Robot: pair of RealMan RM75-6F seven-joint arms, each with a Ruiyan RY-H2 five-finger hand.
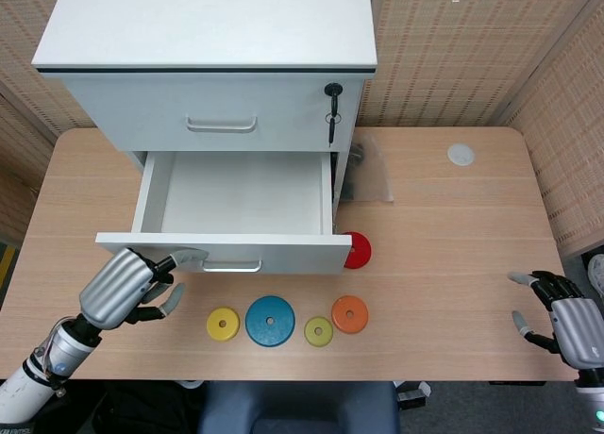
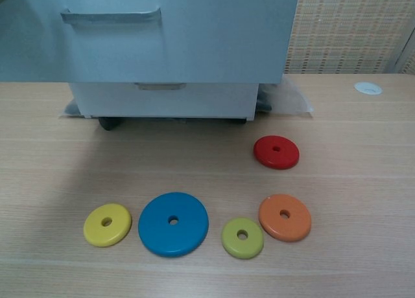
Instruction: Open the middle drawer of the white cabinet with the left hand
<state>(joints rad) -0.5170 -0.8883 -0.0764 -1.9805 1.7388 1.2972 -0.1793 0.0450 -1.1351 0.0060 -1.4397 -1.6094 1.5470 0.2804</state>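
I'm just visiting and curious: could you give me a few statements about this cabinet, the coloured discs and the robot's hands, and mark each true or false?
1. The middle drawer of the white cabinet is pulled out and looks empty. True.
2. The blue disc is the smallest. False: it is the largest.
3. The right hand holds the red disc. False: it holds nothing; the disc lies on the table beside the drawer.
4. The left hand is near the drawer handle's left end. True.
5. A key hangs in the top drawer's lock. True.
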